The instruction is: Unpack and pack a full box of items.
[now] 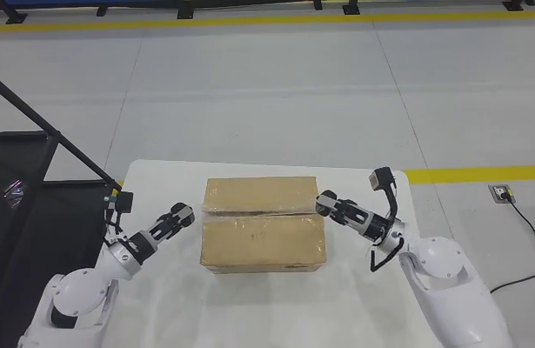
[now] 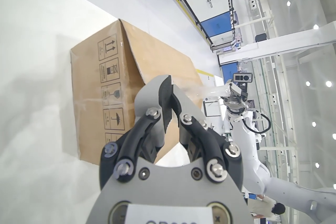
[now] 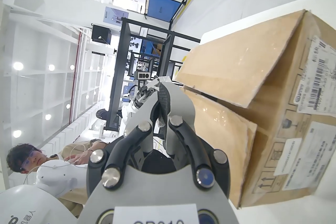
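The cardboard box (image 1: 263, 230) sits mid-table (image 1: 163, 183) with its top flaps ajar. The left gripper (image 1: 185, 212) is at its left end and the right gripper (image 1: 322, 204) at its right, both pincers pressed narrow and holding nothing visible. Closed fingertips may skid off the glossy tape or shove the box sideways.

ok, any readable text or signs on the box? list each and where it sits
Handling pictograms (up arrows, glass, umbrella): one end face of the box; their captions are too small to read.
White barcode label: the box's other end; print too blurred to read.
Second white label: same end; too small to read.
Nothing on the box is legible enough to quote.
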Controlling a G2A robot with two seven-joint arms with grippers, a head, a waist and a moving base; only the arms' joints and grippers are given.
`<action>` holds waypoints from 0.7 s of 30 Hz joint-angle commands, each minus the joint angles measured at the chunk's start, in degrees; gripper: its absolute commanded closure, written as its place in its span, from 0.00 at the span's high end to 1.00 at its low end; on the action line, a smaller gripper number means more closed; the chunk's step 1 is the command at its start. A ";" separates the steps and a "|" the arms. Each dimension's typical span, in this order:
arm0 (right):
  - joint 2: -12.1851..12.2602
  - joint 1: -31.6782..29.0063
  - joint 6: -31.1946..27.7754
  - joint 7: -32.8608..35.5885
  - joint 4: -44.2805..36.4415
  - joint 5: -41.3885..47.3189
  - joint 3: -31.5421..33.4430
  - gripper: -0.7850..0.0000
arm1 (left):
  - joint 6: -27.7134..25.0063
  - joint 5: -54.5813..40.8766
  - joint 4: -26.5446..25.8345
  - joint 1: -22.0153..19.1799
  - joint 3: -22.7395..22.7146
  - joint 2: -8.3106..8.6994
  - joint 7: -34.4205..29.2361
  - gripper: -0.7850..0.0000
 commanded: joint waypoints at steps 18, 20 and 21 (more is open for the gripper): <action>-0.33 2.21 3.96 -1.67 4.59 -2.21 -1.99 0.00 | 1.97 0.28 2.98 -1.69 2.54 0.17 0.92 0.22; -0.32 2.08 3.92 -1.59 4.74 -2.11 -1.97 0.00 | 1.99 0.32 3.08 -1.74 2.65 0.21 0.91 0.29; -0.33 1.98 3.90 -1.62 4.78 -2.04 -1.99 0.00 | 2.07 0.24 3.11 -1.76 2.67 0.22 0.99 0.31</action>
